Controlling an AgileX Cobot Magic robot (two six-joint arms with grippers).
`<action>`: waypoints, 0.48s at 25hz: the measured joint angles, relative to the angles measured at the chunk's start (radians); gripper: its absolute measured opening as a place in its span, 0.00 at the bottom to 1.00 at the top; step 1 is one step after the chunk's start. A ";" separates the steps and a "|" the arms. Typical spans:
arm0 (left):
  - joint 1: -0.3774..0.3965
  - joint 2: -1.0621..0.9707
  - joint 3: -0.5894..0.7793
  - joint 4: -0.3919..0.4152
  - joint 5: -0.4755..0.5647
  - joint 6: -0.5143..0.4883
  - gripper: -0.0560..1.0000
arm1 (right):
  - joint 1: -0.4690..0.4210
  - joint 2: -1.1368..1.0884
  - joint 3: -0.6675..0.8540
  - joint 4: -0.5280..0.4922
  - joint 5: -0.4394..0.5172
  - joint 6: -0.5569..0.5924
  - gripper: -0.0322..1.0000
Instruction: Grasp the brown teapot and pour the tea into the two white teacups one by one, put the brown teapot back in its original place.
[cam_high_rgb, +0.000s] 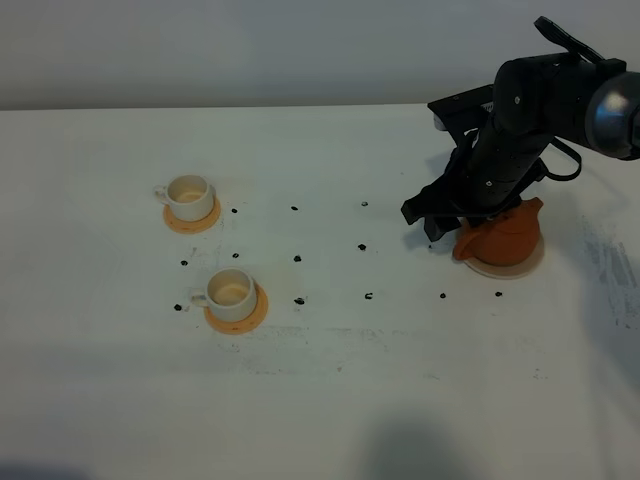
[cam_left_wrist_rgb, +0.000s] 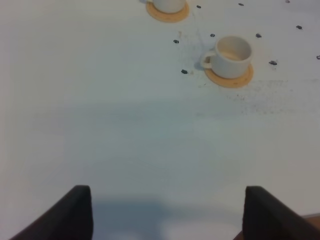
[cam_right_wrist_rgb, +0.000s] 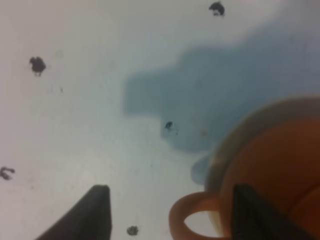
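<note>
While the left gripper (cam_left_wrist_rgb: 165, 205) hangs with its fingers spread and nothing between them, the upper white teacup (cam_high_rgb: 188, 196) and the lower white teacup (cam_high_rgb: 232, 292) sit on orange coasters (cam_high_rgb: 258, 308) at the left of the high view. At the right, the brown teapot (cam_high_rgb: 505, 238) sits on its cream saucer (cam_high_rgb: 520, 266). The right gripper (cam_right_wrist_rgb: 169, 195) is spread wide, with the loop handle (cam_right_wrist_rgb: 176, 220) between its fingers, not squeezed. If it shuts off-centre, the handle may slip and tea could spill.

White table (cam_high_rgb: 400, 400) with saucer (cam_high_rgb: 517, 268), two coasters (cam_high_rgb: 190, 226) (cam_high_rgb: 246, 321)
</note>
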 joint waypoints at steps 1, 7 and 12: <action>0.000 0.000 0.000 0.000 0.000 0.000 0.62 | 0.000 0.000 0.000 0.000 0.006 -0.003 0.52; 0.000 0.000 0.000 0.000 0.000 0.000 0.62 | 0.000 -0.001 0.000 0.003 0.032 -0.008 0.52; 0.000 0.000 0.000 0.000 0.001 0.000 0.62 | 0.002 -0.001 0.000 0.001 0.049 -0.008 0.52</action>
